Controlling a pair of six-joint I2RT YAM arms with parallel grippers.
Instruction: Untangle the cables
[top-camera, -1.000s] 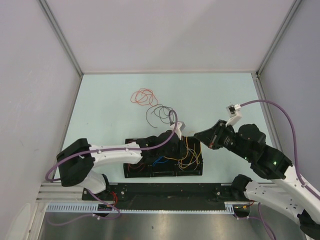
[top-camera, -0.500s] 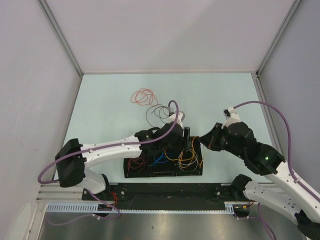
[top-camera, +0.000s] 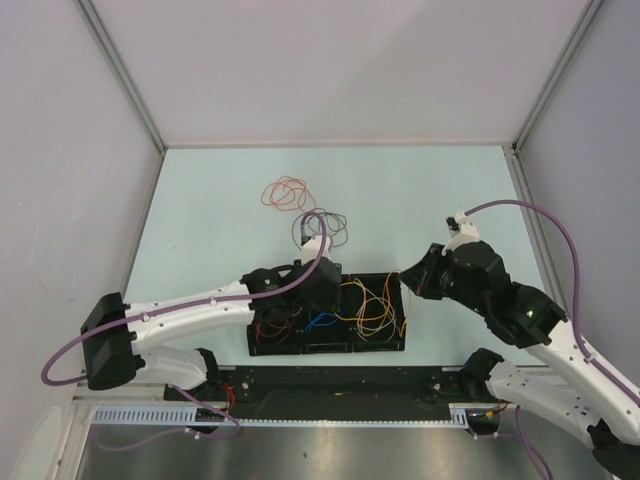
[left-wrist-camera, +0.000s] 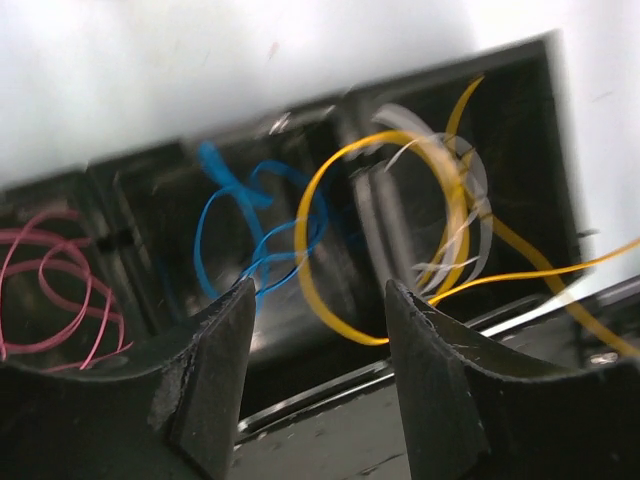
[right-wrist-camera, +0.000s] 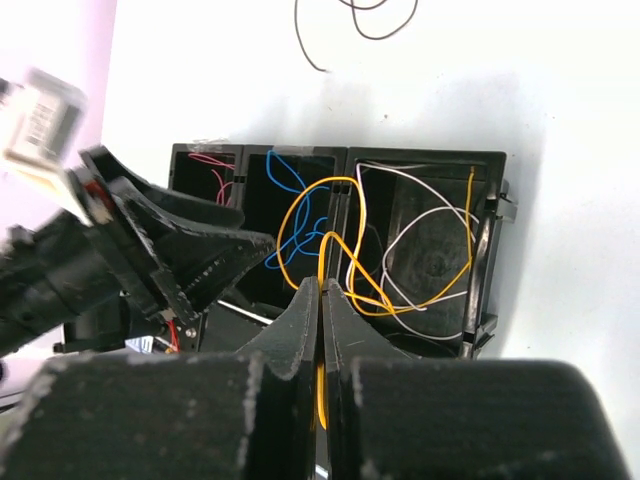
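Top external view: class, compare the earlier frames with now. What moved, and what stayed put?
The left gripper swung left across the black tray, and its fingers are open over the blue cable. The right gripper edged down at the tray's right end and is shut on the orange cable. The red cable, dark cable and tray stayed put.

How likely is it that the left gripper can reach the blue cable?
Probably yes: the left gripper is open close over the blue cable, but an orange cable loops across in front.
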